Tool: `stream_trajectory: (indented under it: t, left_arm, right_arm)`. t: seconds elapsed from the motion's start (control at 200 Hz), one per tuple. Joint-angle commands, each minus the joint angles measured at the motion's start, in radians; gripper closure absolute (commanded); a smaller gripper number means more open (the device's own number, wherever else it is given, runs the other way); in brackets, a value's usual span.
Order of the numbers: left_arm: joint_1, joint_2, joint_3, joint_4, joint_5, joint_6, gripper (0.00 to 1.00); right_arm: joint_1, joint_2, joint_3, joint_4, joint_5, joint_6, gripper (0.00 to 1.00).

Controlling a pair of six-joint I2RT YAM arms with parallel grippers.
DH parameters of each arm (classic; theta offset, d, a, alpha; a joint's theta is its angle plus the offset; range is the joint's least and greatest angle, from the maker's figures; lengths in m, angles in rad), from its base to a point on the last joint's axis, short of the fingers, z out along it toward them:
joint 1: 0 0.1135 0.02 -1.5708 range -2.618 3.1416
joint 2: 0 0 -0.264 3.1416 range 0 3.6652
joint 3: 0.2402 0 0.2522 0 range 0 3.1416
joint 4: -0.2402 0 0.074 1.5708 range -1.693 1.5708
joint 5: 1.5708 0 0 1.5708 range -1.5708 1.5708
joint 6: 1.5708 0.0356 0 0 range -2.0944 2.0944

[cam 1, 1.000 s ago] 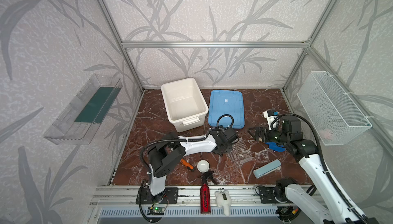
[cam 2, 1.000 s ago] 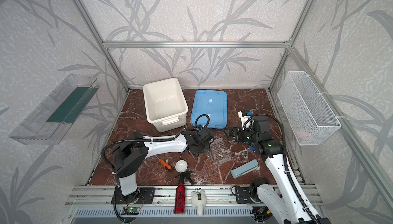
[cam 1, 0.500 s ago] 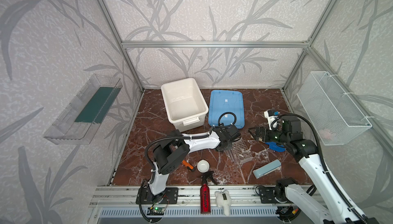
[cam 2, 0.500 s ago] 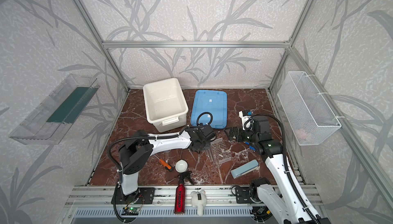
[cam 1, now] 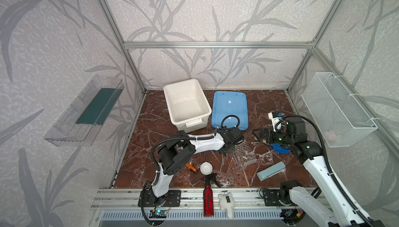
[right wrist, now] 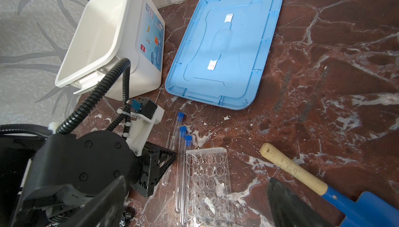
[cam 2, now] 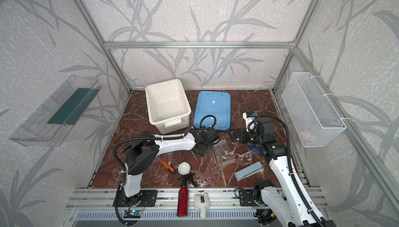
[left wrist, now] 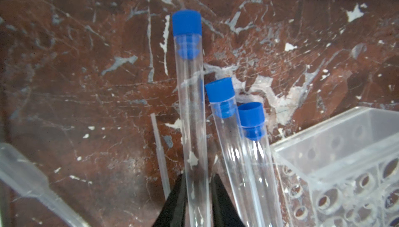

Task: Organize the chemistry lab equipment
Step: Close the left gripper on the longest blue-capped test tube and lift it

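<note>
Left claw (left wrist: 197, 185), now reaching farther across the table (cam 1: 155, 128) than a second ago, part open around a blue-capped tube (left wrist: 190, 98) beside the tube rack (left wrist: 345, 161). Right claw (right wrist: 194, 204) unchanged, spread wide, empty.

A booth is being enclosed by pale textured walls (cam 1: 216, 10) printed with grey leaf patterns, and these are being framed by aluminium bars (cam 1: 216, 44). The floor (cam 1: 265, 103) is being formed by a reddish-brown marble slab veined in white, scuffed and flecked. A clear shelf (cam 1: 84, 111) is being carried on one side wall, a white wire basket (cam 1: 336, 109) on the opposite wall. Everything is being lit evenly by soft, diffuse light.
</note>
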Motion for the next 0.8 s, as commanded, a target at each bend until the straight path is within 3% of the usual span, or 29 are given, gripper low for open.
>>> stream_trajectory:
  t: [0.0,0.47,0.795]
  left_arm:
    - [0.010,0.040,0.023,-0.041,0.004,0.001,0.77]
    - [0.018,-0.007,-0.015,0.017,-0.036,0.041,0.87]
    - [0.017,-0.161,-0.172,0.248,-0.055,0.117,0.87]
  right_arm:
    - [0.004,0.000,-0.005,-0.012,0.002,-0.005,0.00]
    - [0.003,0.000,-0.002,-0.019,0.003,-0.008,0.00]
    - [0.003,0.015,0.001,0.035,-0.023,0.029,0.00]
